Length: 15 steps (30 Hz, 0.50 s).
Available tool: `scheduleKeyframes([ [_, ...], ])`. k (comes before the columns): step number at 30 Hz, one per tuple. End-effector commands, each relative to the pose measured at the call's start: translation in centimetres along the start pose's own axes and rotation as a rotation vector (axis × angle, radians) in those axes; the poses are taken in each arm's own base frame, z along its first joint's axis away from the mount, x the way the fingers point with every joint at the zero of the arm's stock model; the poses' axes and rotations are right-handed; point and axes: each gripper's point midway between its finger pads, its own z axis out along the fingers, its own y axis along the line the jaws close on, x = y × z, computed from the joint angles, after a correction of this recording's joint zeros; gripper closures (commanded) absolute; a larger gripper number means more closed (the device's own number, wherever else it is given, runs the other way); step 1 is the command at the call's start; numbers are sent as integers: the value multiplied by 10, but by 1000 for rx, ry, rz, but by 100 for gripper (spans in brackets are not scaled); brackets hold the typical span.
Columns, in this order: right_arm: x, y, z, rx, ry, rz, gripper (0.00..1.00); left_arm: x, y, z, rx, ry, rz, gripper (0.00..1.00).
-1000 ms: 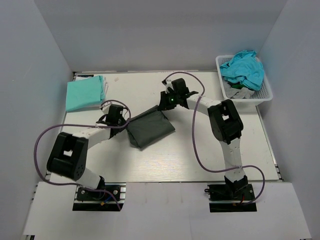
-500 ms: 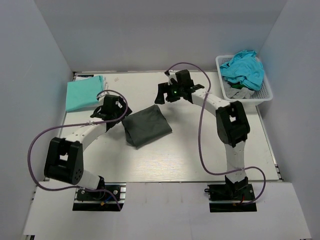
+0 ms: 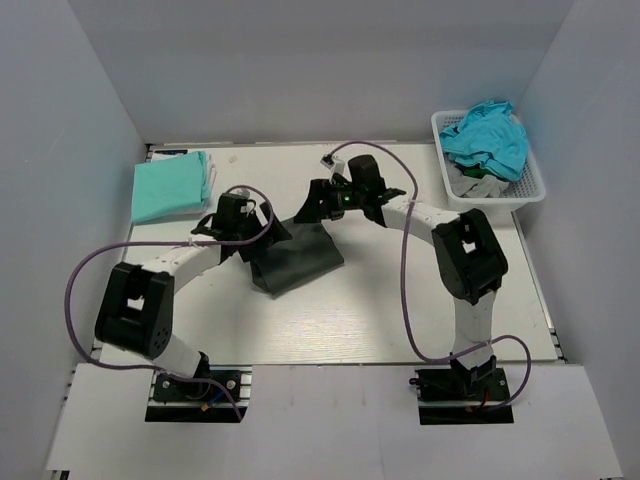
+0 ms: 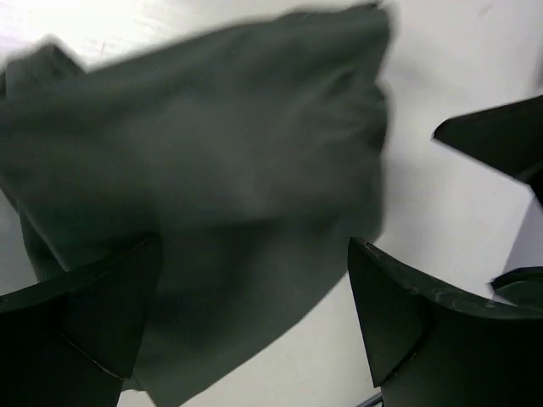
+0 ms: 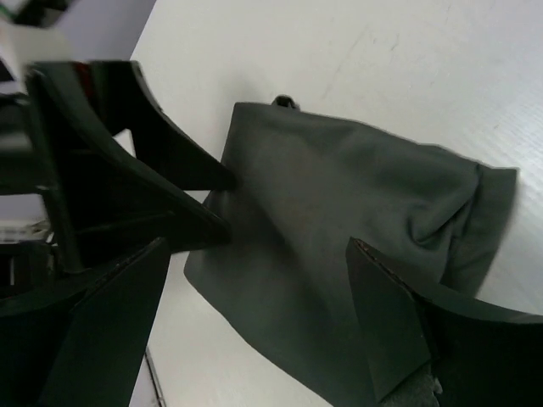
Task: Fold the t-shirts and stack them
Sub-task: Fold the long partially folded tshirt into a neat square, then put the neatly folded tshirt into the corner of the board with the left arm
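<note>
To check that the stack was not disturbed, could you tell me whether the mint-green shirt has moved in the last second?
No. The mint-green shirt lies in the same spot by the far-left corner of the table.

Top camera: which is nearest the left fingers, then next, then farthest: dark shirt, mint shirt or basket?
1. Dark shirt: right by them, mid-table.
2. Mint shirt: folded, far-left corner.
3. Basket: far-right corner, across the table.

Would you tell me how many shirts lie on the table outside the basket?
2: grey shirt mid-table, mint shirt far left. More lie heaped in the basket, uncounted.
</note>
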Motion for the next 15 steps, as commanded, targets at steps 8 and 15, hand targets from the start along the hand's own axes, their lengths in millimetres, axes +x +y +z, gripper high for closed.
scheduleKeyframes([
  [8,32,-83,44,143,-31,203,10,56,69,9,-175,174,-22,0],
  [15,52,-106,39,241,1,221,10,28,54,14,-158,128,63,0],
])
